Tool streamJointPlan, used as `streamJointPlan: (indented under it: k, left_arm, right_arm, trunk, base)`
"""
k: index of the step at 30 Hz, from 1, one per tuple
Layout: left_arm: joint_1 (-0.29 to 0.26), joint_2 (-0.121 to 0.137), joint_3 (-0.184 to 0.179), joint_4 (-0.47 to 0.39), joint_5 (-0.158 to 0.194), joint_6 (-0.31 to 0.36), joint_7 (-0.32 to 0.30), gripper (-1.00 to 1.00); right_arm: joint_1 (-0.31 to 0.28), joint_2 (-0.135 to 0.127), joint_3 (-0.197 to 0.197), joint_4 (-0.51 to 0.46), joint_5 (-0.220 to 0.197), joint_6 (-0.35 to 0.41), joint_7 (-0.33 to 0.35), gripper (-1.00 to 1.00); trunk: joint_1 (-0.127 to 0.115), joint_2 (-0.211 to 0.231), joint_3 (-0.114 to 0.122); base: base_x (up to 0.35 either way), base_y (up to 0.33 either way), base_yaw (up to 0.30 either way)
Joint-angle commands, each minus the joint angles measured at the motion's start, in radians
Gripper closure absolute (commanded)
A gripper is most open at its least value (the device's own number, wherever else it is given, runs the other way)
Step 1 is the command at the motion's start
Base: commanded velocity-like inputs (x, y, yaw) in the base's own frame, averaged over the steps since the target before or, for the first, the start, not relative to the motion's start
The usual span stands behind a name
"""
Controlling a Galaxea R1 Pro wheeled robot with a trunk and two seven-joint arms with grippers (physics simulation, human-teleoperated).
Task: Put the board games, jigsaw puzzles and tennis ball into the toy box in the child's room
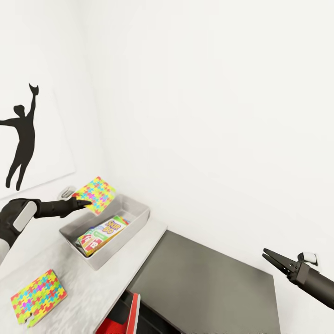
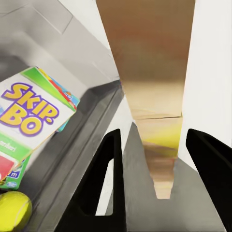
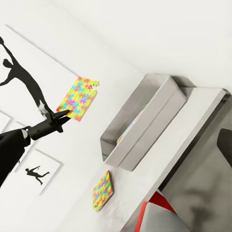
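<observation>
The jigsaw puzzle at my left gripper hangs in the air over the far end of the toy box, tilted, with its coloured face turned up toward my head camera; my left gripper is open around one edge, and in my left wrist view its plain brown underside runs out from between my two dark fingers, which stand apart with a gap on each side of it. From my right wrist camera the same board shows raised clear above the grey bin, with my left gripper open at its corner. Inside the toy box lies a board game with a white cover, green edges and the words SKIP-BO, leaning on another colourful box under it, and the tennis ball sits in the bin just beside that game. The second jigsaw puzzle lies flat on the pale table, well apart from the bin on the near side; it also shows in my right wrist view. The table's dark grey corner section spreads to the right of the bin, and something red shows below the table edge. My right gripper hangs over the dark section with its fingers slightly spread and holding nothing. A black silhouette print is on the white wall.
</observation>
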Motion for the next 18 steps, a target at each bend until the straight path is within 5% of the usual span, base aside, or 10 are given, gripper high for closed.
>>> streamJointPlan:
  k: [1, 10, 18]
  left_arm:
    - [-0.001, 0.001, -0.004, 0.0, -0.012, -0.008, -0.003, 1.0]
    - [-0.001, -0.003, -0.004, 0.0, -0.052, -0.042, -0.006, 1.0]
    - [-0.001, -0.005, -0.004, 0.0, -0.055, -0.046, -0.005, 1.0]
  right_arm:
    - [0.0, 0.0, -0.001, 0.0, 0.002, 0.004, 0.004, -1.0]
    - [-0.001, 0.0, -0.002, -0.004, -0.004, 0.01, 0.022, -1.0]
    - [-0.002, 0.0, -0.014, -0.005, -0.006, 0.018, 0.217, -1.0]
  trunk:
    - [0.0, -0.001, -0.002]
    - [0.0, -0.001, -0.017]
    - [0.0, -0.001, -0.03]
  base:
    - [0.0, 0.0, 0.0]
    - [0.0, 0.0, 0.0]
    - [0.0, 0.0, 0.0]
